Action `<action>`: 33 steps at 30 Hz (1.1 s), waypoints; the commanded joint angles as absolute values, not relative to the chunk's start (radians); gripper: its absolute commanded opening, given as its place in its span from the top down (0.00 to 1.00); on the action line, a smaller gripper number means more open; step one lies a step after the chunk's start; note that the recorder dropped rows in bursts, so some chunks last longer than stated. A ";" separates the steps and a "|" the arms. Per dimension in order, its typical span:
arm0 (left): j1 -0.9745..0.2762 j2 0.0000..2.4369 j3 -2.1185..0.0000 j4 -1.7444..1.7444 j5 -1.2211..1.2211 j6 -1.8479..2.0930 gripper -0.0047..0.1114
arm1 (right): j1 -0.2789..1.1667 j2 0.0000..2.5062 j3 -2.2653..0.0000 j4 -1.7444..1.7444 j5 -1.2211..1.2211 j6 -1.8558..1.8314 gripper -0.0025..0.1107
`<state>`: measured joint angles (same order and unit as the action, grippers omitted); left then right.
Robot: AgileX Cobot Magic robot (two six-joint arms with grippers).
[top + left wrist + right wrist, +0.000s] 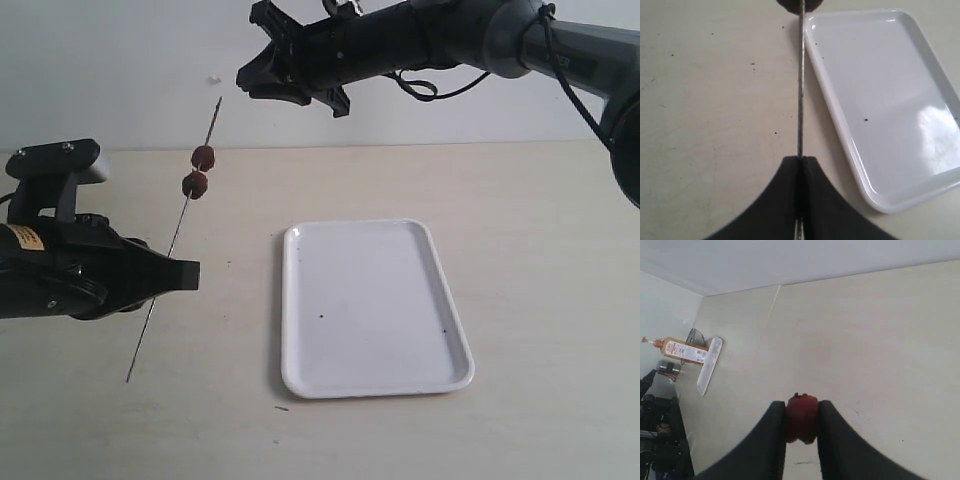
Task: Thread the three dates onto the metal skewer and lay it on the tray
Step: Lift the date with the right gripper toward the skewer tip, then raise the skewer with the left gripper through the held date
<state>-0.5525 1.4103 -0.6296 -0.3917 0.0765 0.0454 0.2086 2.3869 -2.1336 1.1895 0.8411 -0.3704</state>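
My left gripper [190,272] is shut on the metal skewer [168,255], which slants up over the table left of the tray [300,300]. Two dates [203,157] [195,184] sit threaded on its upper part. The left wrist view shows the skewer [800,90] running out from between the closed fingertips, with a dark date at the frame's edge. My right gripper [243,78] hangs high above, right of the skewer's tip. It is shut on a red date [802,417], which the right wrist view shows pinched between both fingers. The tray [840,120] lies bare.
The white tray has a few tiny dark specks. A bottle [682,350] and a flat white object [709,365] show far off in the right wrist view. The right arm [480,40] spans the upper part of the exterior view.
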 commanded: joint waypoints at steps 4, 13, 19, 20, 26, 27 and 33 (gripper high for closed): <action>-0.560 1.426 -0.673 -0.395 0.083 0.049 0.96 | 0.208 2.374 -2.130 1.232 0.809 -0.356 0.79; -0.560 1.522 -0.735 -0.377 0.120 0.049 0.96 | 0.208 2.374 -2.130 1.232 0.802 -0.356 0.79; -0.560 1.531 -0.735 -0.377 0.098 0.049 0.96 | 0.208 2.374 -2.130 1.232 0.787 -0.358 0.79; -0.560 1.531 -0.735 -0.377 0.096 0.049 0.96 | 0.208 2.374 -2.130 1.232 0.787 -0.358 0.79; -0.567 1.531 -0.735 -0.381 0.076 0.046 0.96 | 0.208 2.374 -2.130 1.232 0.780 -0.367 0.79; -0.573 1.531 -0.735 -0.379 0.068 0.048 0.96 | 0.208 2.374 -2.130 1.232 0.780 -0.367 0.79; -0.622 1.531 -0.750 -0.361 0.029 0.048 0.96 | 0.208 2.374 -2.130 1.229 0.794 -0.366 0.79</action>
<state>-0.6088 1.5319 -0.7348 -0.3724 0.0588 0.0454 0.2086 2.3869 -2.1336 1.2263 0.7866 -0.3551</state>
